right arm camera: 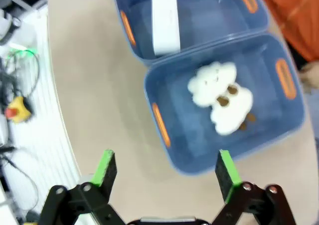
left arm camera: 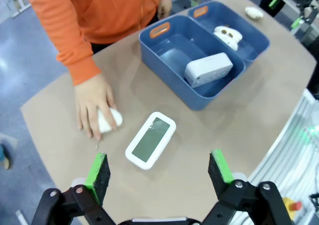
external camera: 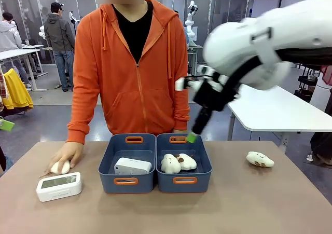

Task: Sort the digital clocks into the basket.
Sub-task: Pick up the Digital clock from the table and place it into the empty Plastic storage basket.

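Note:
One white digital clock [external camera: 58,186] lies face up on the table at the front left, and my open left gripper [left arm camera: 159,172] hovers above it [left arm camera: 150,139], holding nothing. A second digital clock [external camera: 133,166] rests inside the left dark-blue basket [external camera: 110,156], which shows from above with the clock [left arm camera: 208,69] on its floor [left arm camera: 169,60]. My right gripper [external camera: 193,135] hangs open and empty over the tubs [right arm camera: 167,172]. From there that clock [right arm camera: 165,23] is in the farther basket [right arm camera: 209,10].
The identical right tub [external camera: 205,159] holds cream plush toys [external camera: 178,162] [right arm camera: 222,98]. The person's hand [external camera: 66,153] rests on a plush toy [left arm camera: 110,119] just behind the table clock. Another plush [external camera: 259,159] lies at the table's right.

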`<state>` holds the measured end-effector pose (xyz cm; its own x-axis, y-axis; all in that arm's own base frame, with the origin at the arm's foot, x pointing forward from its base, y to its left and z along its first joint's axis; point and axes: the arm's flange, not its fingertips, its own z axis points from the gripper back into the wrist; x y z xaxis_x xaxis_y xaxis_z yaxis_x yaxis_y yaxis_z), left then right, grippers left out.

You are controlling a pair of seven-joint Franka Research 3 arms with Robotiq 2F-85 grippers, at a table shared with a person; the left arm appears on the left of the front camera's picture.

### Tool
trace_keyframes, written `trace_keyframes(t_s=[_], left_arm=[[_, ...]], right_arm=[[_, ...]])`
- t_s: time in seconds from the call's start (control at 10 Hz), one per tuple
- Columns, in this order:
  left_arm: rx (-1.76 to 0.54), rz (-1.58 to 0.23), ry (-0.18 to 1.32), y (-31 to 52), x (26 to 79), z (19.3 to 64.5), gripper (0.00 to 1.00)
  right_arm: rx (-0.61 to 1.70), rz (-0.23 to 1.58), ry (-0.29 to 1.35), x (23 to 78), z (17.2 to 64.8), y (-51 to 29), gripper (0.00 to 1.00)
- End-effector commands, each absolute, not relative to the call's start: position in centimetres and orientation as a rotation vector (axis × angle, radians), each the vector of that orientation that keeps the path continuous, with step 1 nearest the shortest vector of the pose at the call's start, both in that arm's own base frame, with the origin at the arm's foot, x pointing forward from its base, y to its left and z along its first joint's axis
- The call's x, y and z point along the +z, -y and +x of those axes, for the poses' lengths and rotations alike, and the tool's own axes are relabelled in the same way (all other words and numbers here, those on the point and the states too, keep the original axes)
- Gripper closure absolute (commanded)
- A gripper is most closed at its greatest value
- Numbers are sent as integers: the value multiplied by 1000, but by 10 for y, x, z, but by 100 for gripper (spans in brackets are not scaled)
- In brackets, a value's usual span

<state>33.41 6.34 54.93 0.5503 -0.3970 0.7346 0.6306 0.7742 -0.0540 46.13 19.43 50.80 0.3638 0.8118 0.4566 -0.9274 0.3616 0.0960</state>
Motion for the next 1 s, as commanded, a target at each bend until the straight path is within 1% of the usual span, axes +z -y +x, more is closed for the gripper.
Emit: trace_keyframes(t_s=[0.0,0.2,0.4,0.6,0.8,0.9], left_arm=[[-630,-338,777,-64,550,335,0],[-630,-338,777,-64,550,335,0],[-630,-338,777,-64,550,335,0],[-630,-338,777,-64,550,335,0],[-630,-338,777,-64,550,335,0],[-630,-338,777,-64,550,335,0]], right_arm=[[1030,397,488,501,426,-140,0],[846,437,574,500,398,-71,0],[717,462,598,499,383,-20,0],[625,468,648,505,361,14,0],[580,463,716,507,347,38,0],[544,484,786,507,344,37,0]])
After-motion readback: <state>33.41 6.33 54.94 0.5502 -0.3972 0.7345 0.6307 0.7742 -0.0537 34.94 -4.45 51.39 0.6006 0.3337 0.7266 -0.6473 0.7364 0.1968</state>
